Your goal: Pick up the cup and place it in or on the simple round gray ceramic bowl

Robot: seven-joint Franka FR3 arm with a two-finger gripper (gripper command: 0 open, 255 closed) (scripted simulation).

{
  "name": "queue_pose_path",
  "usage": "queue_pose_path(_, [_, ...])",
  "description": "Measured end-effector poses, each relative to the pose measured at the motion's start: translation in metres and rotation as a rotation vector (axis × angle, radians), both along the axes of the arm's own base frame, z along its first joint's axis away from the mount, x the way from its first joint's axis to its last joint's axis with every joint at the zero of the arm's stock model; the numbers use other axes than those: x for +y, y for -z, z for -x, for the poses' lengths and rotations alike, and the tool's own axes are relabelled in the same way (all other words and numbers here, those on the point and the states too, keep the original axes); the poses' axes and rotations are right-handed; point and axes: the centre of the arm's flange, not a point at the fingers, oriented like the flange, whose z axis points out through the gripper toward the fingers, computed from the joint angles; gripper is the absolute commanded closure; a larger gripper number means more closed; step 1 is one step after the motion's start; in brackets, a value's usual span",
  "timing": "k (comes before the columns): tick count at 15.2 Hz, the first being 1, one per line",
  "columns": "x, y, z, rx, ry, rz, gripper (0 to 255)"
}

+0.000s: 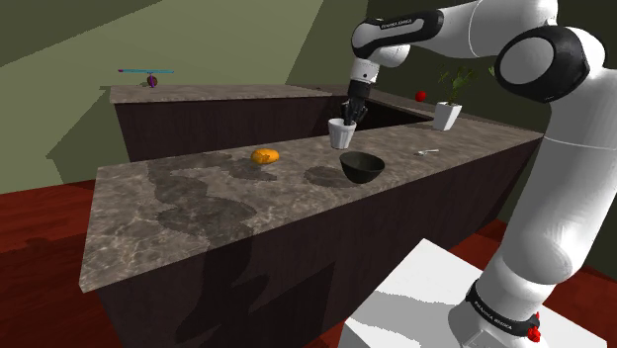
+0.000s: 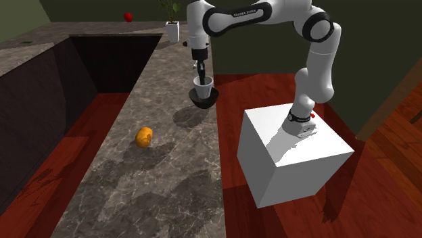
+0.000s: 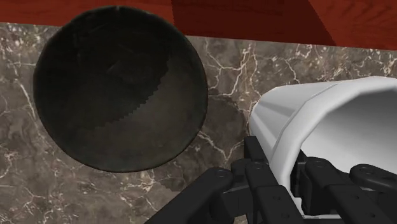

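White cup [image 1: 342, 131] is up off the worktop [image 1: 198, 213], hanging from the gripper [image 1: 352, 111]. The fingers [image 3: 261, 184] are clamped on its wall at the rim, one inside and one outside by the look of the wrist view. The dark bowl [image 1: 362, 166] sits close by and lower, off to one side of the cup rather than squarely under it. Handling? It looks light, stiff and smooth-sided, so this rim pinch is the sensible hold, though it could swivel or slip if jolted. It might chip on a hard drop, so lower it gently.
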Motion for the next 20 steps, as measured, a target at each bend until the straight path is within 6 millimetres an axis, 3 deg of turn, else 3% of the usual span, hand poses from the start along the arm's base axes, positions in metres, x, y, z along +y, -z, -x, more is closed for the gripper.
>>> queue_pose_path(11, [-0.134, -0.010, 0.026, 0.000, 0.000, 0.000, 255])
queue_pose_path(20, [-0.142, 0.036, 0.028, 0.000, -0.001, -0.001, 255])
